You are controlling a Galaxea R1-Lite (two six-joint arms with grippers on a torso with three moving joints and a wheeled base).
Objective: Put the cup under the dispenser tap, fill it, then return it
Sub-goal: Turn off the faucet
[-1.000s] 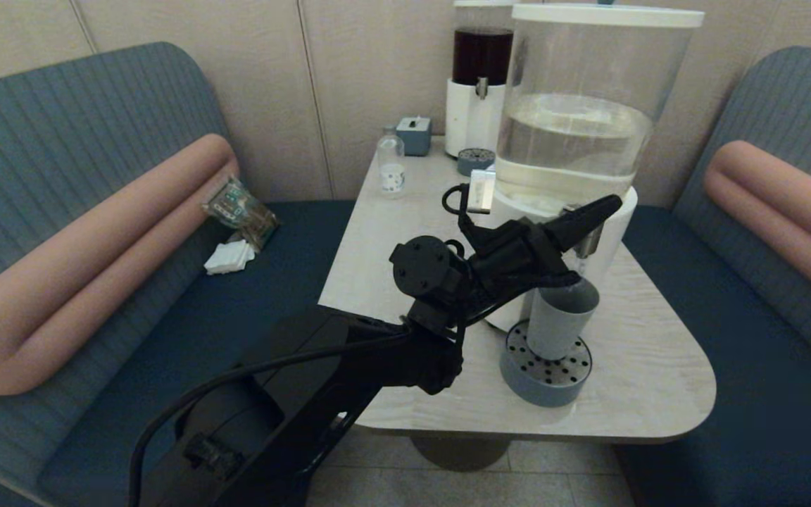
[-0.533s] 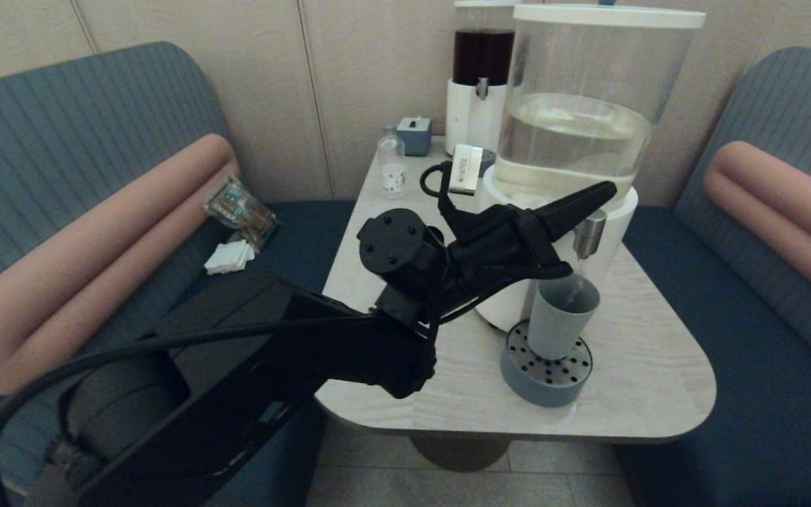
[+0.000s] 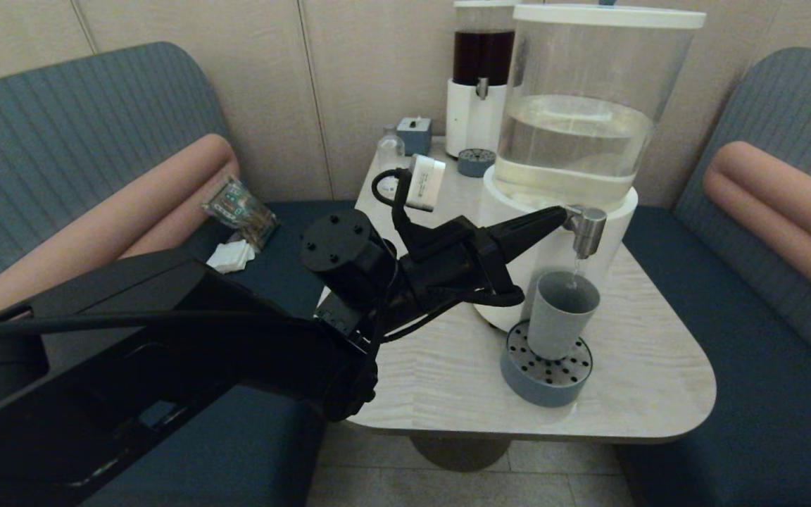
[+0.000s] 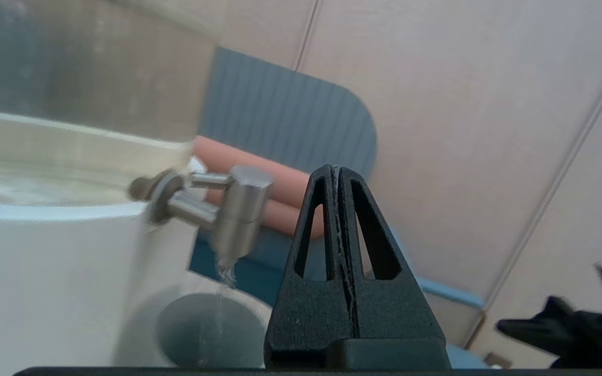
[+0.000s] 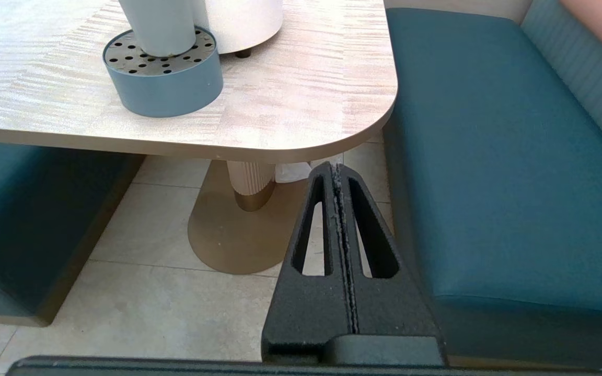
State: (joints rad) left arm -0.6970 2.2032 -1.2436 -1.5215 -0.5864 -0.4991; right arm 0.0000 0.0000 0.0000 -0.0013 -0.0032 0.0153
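Grey-blue cup (image 3: 562,314) under tap (image 3: 586,229), below left gripper (image 3: 553,214).

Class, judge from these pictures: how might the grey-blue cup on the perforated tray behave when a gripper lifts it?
The cup is probably stiff and matte, so not very slippery. A thin stream from the dispenser tap is entering it, so it is likely getting heavier and could spill if tilted. Tall and tapered to a narrow base on the tray, it may tip when nudged.

A matte grey-blue cup (image 3: 562,315) stands on a grey-blue tray (image 3: 545,384) topped with hole-dotted metal, below a brushed-steel tap (image 3: 585,230), on a pale wood-grain table (image 3: 645,380) between dark teal seats (image 3: 750,394).
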